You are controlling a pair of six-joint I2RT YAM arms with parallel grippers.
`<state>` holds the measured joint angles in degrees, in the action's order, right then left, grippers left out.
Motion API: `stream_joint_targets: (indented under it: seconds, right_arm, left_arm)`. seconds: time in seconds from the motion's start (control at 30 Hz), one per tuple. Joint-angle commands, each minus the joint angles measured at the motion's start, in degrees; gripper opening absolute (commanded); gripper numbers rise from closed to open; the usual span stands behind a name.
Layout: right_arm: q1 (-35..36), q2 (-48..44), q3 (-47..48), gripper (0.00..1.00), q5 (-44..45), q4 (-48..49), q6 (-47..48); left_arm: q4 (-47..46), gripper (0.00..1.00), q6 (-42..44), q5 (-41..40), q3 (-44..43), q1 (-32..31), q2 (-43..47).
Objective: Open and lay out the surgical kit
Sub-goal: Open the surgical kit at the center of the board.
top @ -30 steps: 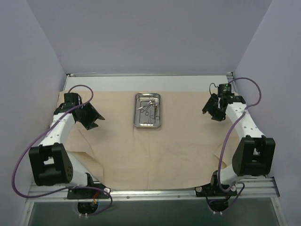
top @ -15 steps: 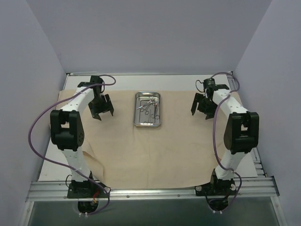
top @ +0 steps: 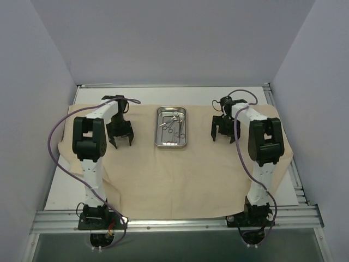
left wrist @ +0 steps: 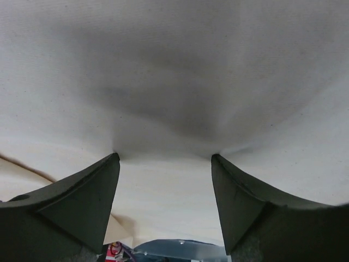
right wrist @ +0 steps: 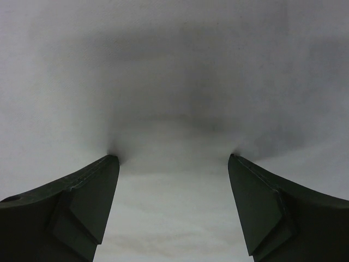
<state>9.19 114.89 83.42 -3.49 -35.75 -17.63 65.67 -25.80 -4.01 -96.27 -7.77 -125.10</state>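
Flanking the steel tray [top: 172,141]: left end effector [top: 122,143] and right end effector [top: 222,138], both spread wide.

The wrapping cloth [top: 180,180] is matt, finely woven beige fabric. The steel tray [top: 171,141] and forceps [top: 173,124] are shiny metal. My left tool [left wrist: 164,156] has matt black fingers [left wrist: 82,202].

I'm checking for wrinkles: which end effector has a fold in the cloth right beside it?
The left end effector: a dark fold line crosses the cloth at the lower left of its wrist view. The right end effector sees only smooth fabric.
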Motion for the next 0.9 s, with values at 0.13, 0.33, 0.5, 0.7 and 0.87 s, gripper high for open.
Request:
stream_joint_targets:
  seconds: [0.13, 0.33, 0.5, 0.7, 0.87]
  right_arm:
    - [0.21, 9.19, 4.20, 0.84, 5.14, 1.82, 0.67]
    - [-0.40, 18.51, 12.72, 0.84, 8.23, 0.68, 1.02]
    - [-1.54, 23.26, 21.16, 0.84, 6.40, -1.69, -0.04]
    - [-2.42, 24.50, 23.02, 0.84, 4.10, -3.10, -2.06]
    - [-2.34, 25.20, 22.58, 0.84, 1.29, -2.41, -2.06]
  left_arm:
    - [4.38, 0.76, 1.19, -1.44, -11.30, 0.21, -9.10]
    - [8.24, 0.76, 2.33, 0.23, -24.45, 0.39, -17.45]
    - [11.75, 0.76, 3.48, 1.01, -38.18, 1.00, -25.80]
    - [10.99, 0.76, 4.36, 5.84, -51.47, 3.10, -32.31]
    - [10.54, 0.76, 1.20, 8.13, -56.22, 4.60, -34.78]
